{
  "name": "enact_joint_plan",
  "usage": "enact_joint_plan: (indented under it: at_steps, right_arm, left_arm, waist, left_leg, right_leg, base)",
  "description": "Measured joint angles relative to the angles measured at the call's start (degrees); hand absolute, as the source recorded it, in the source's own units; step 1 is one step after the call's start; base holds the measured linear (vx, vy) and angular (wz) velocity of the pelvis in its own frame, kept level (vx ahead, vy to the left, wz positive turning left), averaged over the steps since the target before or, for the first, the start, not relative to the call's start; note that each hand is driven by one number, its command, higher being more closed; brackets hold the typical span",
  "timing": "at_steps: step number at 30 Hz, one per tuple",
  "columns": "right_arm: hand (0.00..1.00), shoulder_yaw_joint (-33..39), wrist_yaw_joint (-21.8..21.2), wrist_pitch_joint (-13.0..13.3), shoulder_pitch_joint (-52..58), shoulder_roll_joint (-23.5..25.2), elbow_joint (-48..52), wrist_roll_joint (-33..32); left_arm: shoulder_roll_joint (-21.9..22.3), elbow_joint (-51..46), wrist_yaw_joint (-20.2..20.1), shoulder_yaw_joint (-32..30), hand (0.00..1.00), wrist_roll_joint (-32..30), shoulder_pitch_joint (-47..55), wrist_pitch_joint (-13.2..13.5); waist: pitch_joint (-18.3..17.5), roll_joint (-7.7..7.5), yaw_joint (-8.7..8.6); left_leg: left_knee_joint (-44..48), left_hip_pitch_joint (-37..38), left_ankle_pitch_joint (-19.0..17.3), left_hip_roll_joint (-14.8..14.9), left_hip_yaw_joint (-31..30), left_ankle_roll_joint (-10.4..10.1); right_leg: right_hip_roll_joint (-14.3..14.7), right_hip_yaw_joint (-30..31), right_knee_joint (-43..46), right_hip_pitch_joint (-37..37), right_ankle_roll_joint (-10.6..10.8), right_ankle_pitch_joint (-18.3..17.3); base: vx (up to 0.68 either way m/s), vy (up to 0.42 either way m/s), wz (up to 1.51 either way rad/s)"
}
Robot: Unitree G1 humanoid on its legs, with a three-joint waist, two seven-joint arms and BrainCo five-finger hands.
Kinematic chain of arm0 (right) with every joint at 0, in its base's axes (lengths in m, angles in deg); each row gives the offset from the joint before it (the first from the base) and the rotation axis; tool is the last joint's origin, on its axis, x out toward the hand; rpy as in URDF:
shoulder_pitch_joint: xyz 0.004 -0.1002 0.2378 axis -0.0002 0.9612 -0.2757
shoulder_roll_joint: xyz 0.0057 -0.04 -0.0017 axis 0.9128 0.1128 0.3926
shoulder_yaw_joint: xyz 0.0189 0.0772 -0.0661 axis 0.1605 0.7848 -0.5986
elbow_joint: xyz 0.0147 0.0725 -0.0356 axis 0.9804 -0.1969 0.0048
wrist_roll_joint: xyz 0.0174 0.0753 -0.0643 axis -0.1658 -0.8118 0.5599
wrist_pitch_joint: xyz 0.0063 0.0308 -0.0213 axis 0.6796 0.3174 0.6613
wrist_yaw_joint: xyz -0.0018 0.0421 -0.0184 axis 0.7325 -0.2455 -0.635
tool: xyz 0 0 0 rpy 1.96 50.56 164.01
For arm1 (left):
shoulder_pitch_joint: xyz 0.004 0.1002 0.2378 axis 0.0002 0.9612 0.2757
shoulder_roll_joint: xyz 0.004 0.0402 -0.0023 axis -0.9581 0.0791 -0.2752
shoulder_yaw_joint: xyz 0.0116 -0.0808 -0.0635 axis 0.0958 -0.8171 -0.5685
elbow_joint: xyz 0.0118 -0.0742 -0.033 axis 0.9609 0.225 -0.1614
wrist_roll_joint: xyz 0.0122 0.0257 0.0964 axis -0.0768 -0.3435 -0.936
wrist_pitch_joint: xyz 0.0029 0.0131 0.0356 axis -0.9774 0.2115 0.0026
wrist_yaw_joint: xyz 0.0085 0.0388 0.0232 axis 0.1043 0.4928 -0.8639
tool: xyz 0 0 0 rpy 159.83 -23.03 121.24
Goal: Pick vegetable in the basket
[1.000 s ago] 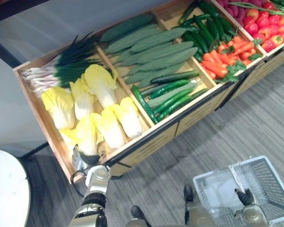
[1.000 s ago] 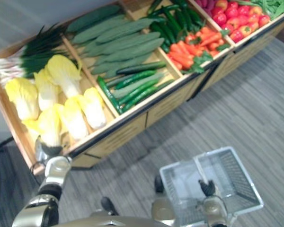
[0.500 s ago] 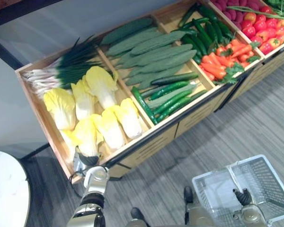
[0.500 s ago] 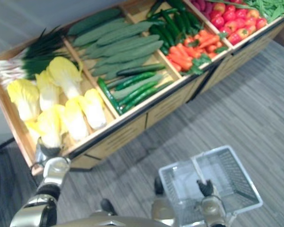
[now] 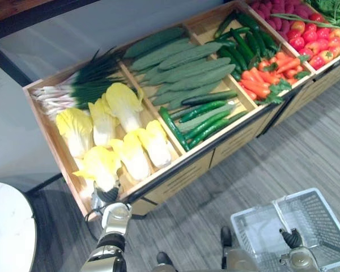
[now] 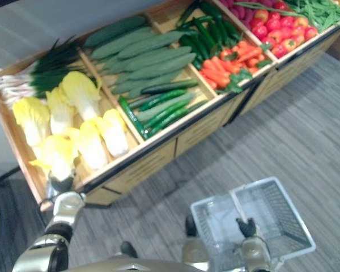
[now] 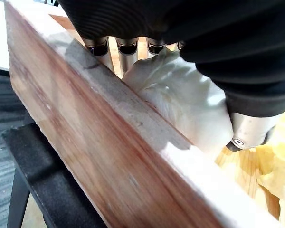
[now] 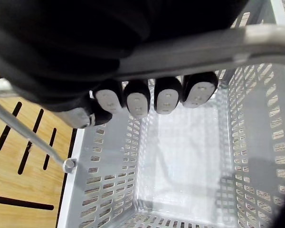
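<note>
A wooden display stand (image 5: 181, 170) slants across the far side of a grey floor (image 5: 283, 153), split into compartments. The leftmost one holds pale yellow cabbages (image 5: 127, 105) with a bunch of scallions (image 5: 73, 85) at its far end; to the right come long green cucumbers (image 5: 187, 62), then carrots (image 5: 260, 79) and red apples (image 5: 311, 42) at the far right. The left hand (image 7: 218, 42) reaches over the stand's near rim (image 7: 109, 142) at the near-left corner of the cabbage compartment. Its fingers (image 7: 100, 47) and thumb are curled round the white base of the nearest cabbage (image 5: 100, 166), which sits inside that corner, just behind the rim, with its yellow leaves pointing away from the robot. Whether the cabbage rests on the compartment floor or is raised off it cannot be told. The right hand (image 8: 85, 42) is near the robot on the right, its fingers wrapped over the handle (image 8: 204, 47) of a pale plastic basket (image 8: 99, 190), which hangs below it above the floor, well apart from the stand. A white round table (image 5: 8, 226) shows at the near left
</note>
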Motion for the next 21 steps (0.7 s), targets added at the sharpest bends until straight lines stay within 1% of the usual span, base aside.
enact_joint_plan:
  at_steps: [2,4,6,7,9,10,13,16,17,21]
  right_arm:
    - [1.00,0.34,-0.15,-0.11,0.00,0.01,-0.13,0.00]
    - [1.00,0.57,-0.16,-0.12,0.00,0.07,-0.30,0.01]
    - [1.00,1.40,-0.09,-0.52,0.17,0.16,-0.52,0.00]
    - [1.00,1.49,-0.06,-0.72,0.22,0.16,-0.52,0.00]
    - [1.00,2.39,0.10,-1.14,0.71,0.23,-0.62,0.00]
    - [1.00,2.58,0.14,-1.15,0.69,0.26,-0.61,0.01]
    - [1.00,3.82,0.30,-1.34,1.46,0.95,-0.67,0.05]
    - [1.00,5.39,0.49,-2.07,1.63,2.25,-0.67,0.10]
    - [1.00,5.83,0.45,-2.37,1.66,2.31,-0.66,0.10]
    - [1.00,6.02,0.34,-2.50,2.49,2.29,-0.64,0.11]
  left_arm:
    - [-0.03,0.49,-0.17,-0.01,1.00,1.64,0.00,0.86]
    - [-0.08,0.58,-0.40,-0.05,1.00,2.26,0.03,1.06]
    - [0.18,-0.39,-0.56,0.07,1.00,6.28,-0.18,2.62]
    - [0.56,-1.10,-0.61,0.00,1.00,6.99,-0.08,2.80]
    - [2.64,-4.81,-0.45,0.20,1.00,10.00,0.61,4.20]
    - [3.24,-6.18,-0.44,0.25,1.00,10.60,1.04,4.48]
    - [6.63,-14.66,-0.27,0.51,1.00,13.45,3.87,4.91]
    - [8.36,-21.77,-0.34,2.57,1.00,13.52,7.12,5.16]
    - [9.47,-24.18,-0.34,3.13,1.00,13.66,8.27,5.20]
    - [10.92,-30.04,-0.65,3.76,1.00,14.84,9.76,5.24]
  waist:
    - [-0.03,0.03,-0.33]
    - [-0.06,0.07,-1.10]
    - [-0.09,0.10,-1.27]
    - [-0.10,0.12,-1.31]
    - [-0.19,0.19,-1.08]
    - [-0.20,0.19,-1.10]
    - [-0.36,0.01,-1.15]
    - [-0.85,-0.48,-1.06]
    - [-1.10,-0.51,-0.95]
    - [-1.84,-0.25,-0.91]
  left_leg:
    - [0.00,0.10,0.01,-0.02,-0.27,0.01]
    - [-0.01,0.16,0.02,-0.10,-1.04,0.03]
    - [-0.01,0.06,0.07,-0.37,-1.75,0.10]
    - [-0.01,0.06,0.10,-0.47,-2.07,0.14]
    - [-0.01,-0.10,0.16,-0.88,-3.41,0.23]
    - [-0.01,-0.17,0.19,-0.99,-3.71,0.25]
    - [-0.01,-0.36,0.35,-1.30,-6.05,0.48]
    - [-0.01,-1.42,0.85,-1.38,-7.71,1.13]
    - [-0.01,-1.67,0.97,-1.46,-8.15,1.29]
    - [-0.02,-1.84,1.55,-1.62,-9.66,1.97]
  right_leg:
    - [-0.07,-0.23,-0.01,0.29,0.00,0.00]
    - [-0.21,-0.84,-0.07,0.75,0.02,-0.02]
    - [-0.54,-1.59,-0.15,1.15,0.02,-0.02]
    - [-0.67,-1.86,-0.22,1.37,0.03,-0.02]
    - [-1.24,-2.90,-0.27,1.85,0.05,-0.03]
    - [-1.36,-3.07,-0.26,1.91,0.05,-0.03]
    - [-1.88,-4.85,-0.08,2.89,0.41,-0.30]
    - [-2.12,-6.31,0.18,2.84,0.43,-0.32]
    - [-2.25,-6.70,0.25,2.84,0.43,-0.32]
    - [-2.61,-8.07,0.75,3.42,0.43,-0.36]
  base:
    - [-0.03,-0.038,0.06]
    - [-0.02,-0.029,0.15]
    - [-0.02,-0.029,0.17]
    - [-0.02,-0.018,0.21]
    - [-0.02,-0.013,0.22]
    - [-0.02,-0.012,0.19]
    - [-0.02,-0.017,0.27]
    - [-0.03,-0.026,0.28]
    - [-0.03,-0.020,0.25]
    - [-0.04,-0.015,0.19]
